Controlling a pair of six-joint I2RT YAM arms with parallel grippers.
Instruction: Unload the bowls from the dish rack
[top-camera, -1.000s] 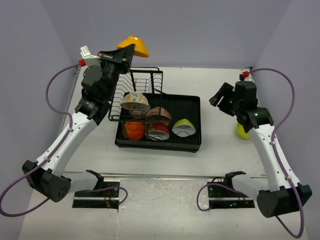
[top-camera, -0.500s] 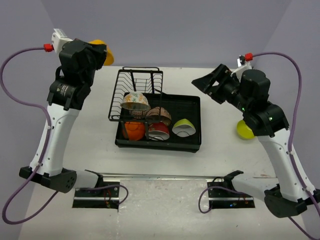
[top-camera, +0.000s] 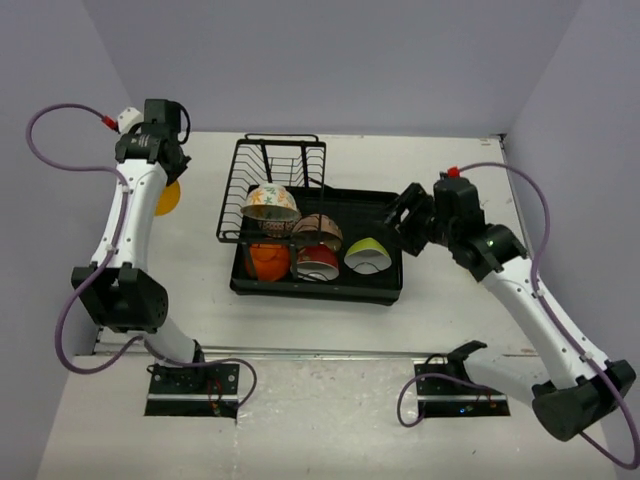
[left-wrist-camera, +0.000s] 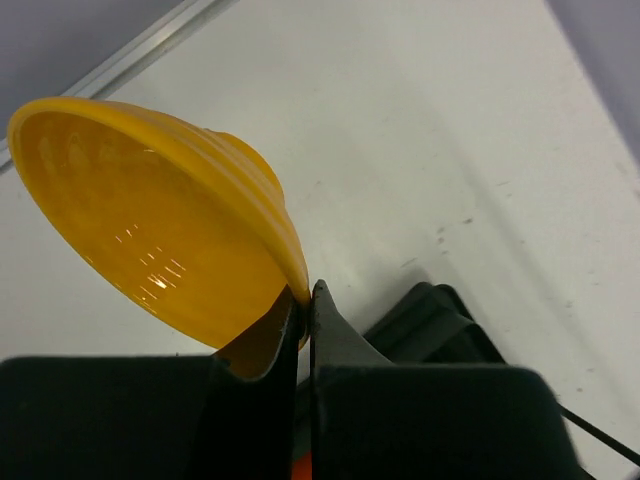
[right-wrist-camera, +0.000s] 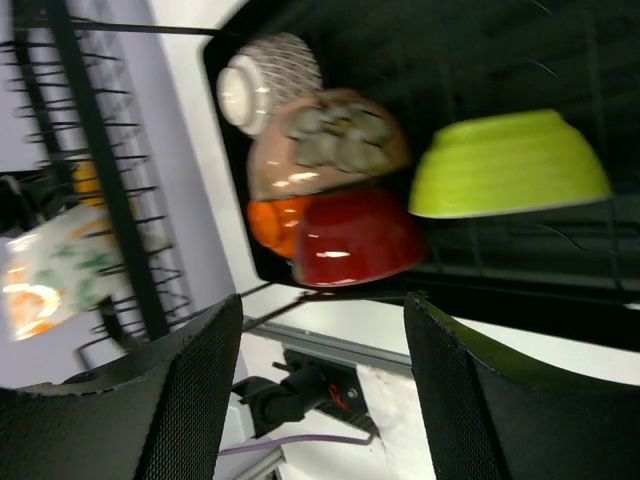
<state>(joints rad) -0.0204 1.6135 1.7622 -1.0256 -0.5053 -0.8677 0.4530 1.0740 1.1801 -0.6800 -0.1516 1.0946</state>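
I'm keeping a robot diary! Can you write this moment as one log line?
left gripper: shut on yellow bowl rim | right gripper: open, near lime green bowl in dish rack

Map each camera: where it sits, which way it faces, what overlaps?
Top external: above and behind the bases, looking down on the dish rack; both arms show.
Left wrist: faces the table; left gripper pinches the yellow-orange bowl's rim.
Right wrist: faces into the dish rack; open right gripper shows below the lime green bowl.
Shared: top and right wrist both see that bowl.
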